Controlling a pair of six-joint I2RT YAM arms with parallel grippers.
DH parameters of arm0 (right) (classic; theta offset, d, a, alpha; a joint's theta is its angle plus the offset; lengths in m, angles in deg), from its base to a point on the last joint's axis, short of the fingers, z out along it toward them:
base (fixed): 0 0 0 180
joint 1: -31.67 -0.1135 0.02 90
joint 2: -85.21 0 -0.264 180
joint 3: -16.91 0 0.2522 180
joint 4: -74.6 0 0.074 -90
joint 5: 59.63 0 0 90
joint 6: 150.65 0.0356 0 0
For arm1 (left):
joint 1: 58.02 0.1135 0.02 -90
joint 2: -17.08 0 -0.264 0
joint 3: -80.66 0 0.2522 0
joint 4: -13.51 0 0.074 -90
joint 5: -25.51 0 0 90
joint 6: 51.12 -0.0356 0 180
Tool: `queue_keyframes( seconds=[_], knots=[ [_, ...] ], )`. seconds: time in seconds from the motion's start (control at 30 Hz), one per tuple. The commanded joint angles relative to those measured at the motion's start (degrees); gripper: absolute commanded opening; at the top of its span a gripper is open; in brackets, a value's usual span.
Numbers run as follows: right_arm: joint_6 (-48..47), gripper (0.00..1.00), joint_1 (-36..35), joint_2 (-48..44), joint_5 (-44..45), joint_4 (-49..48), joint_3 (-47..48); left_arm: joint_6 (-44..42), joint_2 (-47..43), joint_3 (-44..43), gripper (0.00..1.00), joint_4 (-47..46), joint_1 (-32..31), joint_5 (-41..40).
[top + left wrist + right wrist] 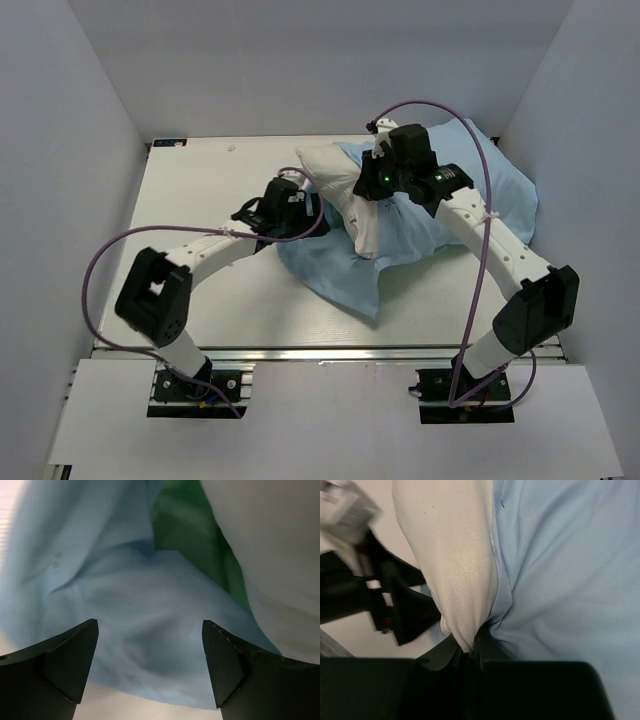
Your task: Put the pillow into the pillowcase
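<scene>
The right gripper (472, 652) is clenched on the pillow (455, 555) edge at lower centre. The left gripper (150, 625) is released, jaws spread before the light-blue pillowcase (125, 580) on the counter (190, 180).

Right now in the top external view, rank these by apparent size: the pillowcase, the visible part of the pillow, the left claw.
1. pillowcase, largest
2. pillow, uncovered part only
3. left claw, smallest
</scene>
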Motion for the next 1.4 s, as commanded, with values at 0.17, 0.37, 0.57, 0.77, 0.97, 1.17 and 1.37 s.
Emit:
queue_keyframes(
  seconds=[0.17, 0.37, 0.57, 0.77, 0.97, 1.17, 1.37],
  knots=[
    [4.3, 0.00, -0.4, -7.9, -6.9, -8.9, 1.4, 4.1, 12.3, -11.3, 0.98, -1.5, -3.2, 0.9],
    [6.1, 0.00, -0.4, -10.4, -10.8, -10.8, 0.5, 7.9, 18.9, -17.2, 0.98, 1.1, -5.9, -14.7],
    [8.4, 0.00, -0.4, -13.7, -16.9, -14.0, -1.2, 10.9, 22.1, -16.0, 0.98, -4.8, -6.4, -19.0],
    [8.6, 0.00, -0.3, -13.7, -18.1, -12.4, -1.2, 8.8, 22.8, -15.0, 0.79, -15.1, -6.9, -17.0],
    [4.6, 0.00, -0.3, -9.3, -6.4, -3.6, -0.3, 7.1, 17.3, -12.6, 0.00, -9.0, -6.7, -19.9],
    [1.4, 0.00, -0.3, -3.6, 6.7, -1.4, -3.0, 3.9, 1.6, -2.3, 0.00, -5.3, -2.9, -17.4],
    [1.0, 0.00, -0.4, 1.2, 15.3, -1.5, -4.8, 1.5, -9.2, 0.9, 0.00, 5.0, 4.0, -12.5]
  ],
)
